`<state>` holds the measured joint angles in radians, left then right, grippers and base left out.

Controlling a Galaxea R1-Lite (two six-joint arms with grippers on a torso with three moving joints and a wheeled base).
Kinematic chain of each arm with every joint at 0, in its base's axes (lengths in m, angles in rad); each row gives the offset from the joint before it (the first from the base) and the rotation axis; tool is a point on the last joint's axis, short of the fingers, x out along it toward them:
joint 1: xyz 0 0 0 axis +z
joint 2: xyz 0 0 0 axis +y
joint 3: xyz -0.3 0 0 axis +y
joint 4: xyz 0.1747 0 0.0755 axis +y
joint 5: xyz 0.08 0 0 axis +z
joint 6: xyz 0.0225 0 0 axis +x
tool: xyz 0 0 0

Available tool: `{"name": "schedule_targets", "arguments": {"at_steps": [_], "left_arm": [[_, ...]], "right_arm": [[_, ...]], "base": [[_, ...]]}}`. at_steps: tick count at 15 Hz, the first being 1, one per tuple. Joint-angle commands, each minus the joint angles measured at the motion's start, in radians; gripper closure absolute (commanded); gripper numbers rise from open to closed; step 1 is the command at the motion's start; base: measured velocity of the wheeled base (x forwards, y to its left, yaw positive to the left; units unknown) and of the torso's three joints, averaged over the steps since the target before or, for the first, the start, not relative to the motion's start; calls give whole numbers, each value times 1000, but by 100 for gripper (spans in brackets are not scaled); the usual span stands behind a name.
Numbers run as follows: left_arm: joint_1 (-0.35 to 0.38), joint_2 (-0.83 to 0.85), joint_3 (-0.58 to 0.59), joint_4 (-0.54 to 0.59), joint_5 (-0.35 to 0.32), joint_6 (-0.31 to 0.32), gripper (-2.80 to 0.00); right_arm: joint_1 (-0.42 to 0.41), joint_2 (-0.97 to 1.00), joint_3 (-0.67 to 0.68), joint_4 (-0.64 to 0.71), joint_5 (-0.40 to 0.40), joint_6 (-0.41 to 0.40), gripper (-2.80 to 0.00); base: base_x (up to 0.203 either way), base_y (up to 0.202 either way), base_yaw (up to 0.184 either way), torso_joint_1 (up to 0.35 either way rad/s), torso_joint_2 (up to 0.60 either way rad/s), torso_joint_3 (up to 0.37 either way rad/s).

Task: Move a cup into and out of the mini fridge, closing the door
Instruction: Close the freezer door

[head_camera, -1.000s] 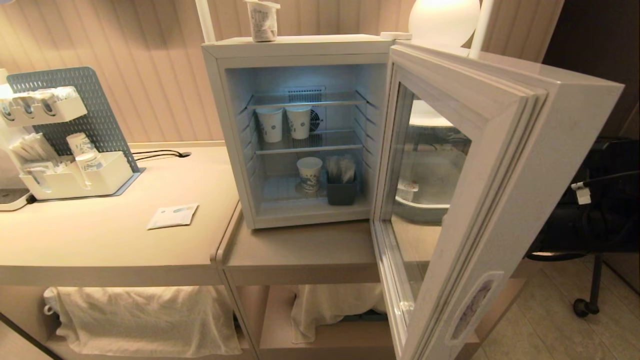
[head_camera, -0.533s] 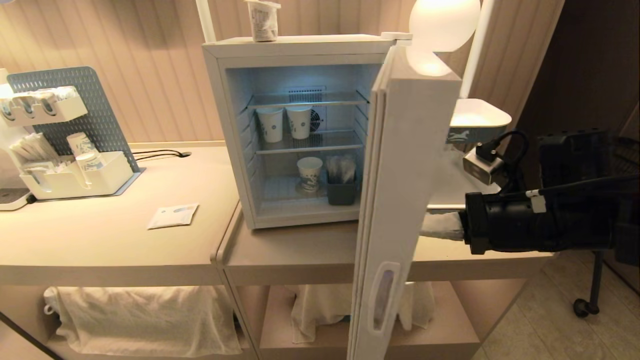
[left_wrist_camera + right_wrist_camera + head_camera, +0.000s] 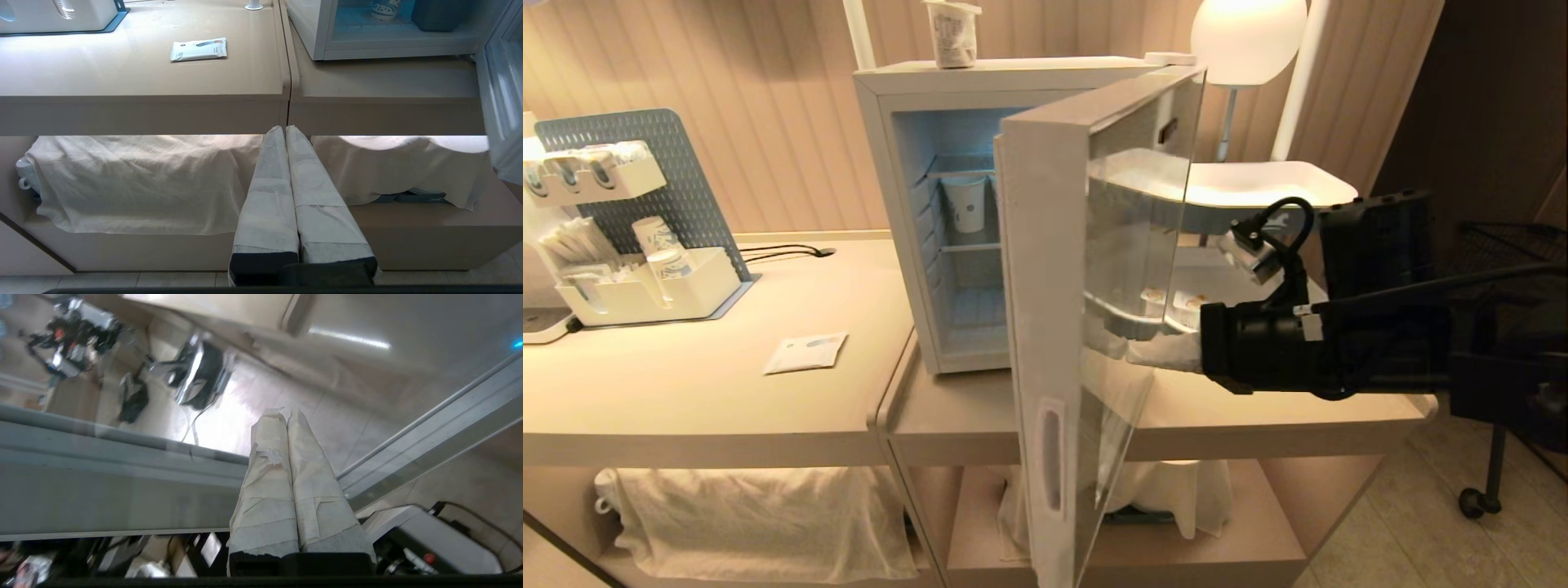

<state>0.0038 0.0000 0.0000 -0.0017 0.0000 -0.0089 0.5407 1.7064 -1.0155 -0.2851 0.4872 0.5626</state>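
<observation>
Against the outer glass of the door point(image 3: 1045, 269), I am seeing my right gripper point(image 3: 1127, 349) pressing with its two wrapped fingers point(image 3: 286, 465) together, holding nothing. The door is standing about half open, swung partway across the front of the mini fridge point(image 3: 907, 204), its edge turned toward me. The cup point(image 3: 952, 31) is sitting upright on top of the mini fridge, near the left rear of the roof, well above the right gripper and to its left, on the far side of the door. My left gripper point(image 3: 286, 130) is hanging low in front of the counter point(image 3: 686, 384), fingers pressed together and empty, pointing at the cloth-covered shelf point(image 3: 135, 179) beneath.

Counting what is showing: one cup on the roof, two paper cups inside on the middle glass shelf, the second barely showing past the door, another cup and a dark container on the fridge floor, one flat packet point(image 3: 805, 353) lying on the counter, and one organiser rack point(image 3: 637, 220) standing at the far left.
</observation>
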Motion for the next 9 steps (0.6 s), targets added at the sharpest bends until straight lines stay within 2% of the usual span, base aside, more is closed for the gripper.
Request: {"name": "schedule_targets", "arguments": {"at_steps": [1,3,5,9], "left_arm": [[1,2,0,0,1,0,0],[1,2,0,0,2,0,0],[1,2,0,0,2,0,0],[1,2,0,0,2,0,0]], "right_arm": [[35,48,-39,-2,-46,-1,0],[71,86,-91,-1,-115,-11,0],[105,137,-127,-9,-236,-27,0],[179,290,-238,-30,-628,-139,0]], "base": [[0,0,0,0,0,0],[0,0,0,0,0,0],[0,0,0,0,0,0],[0,0,0,0,0,0]]}}
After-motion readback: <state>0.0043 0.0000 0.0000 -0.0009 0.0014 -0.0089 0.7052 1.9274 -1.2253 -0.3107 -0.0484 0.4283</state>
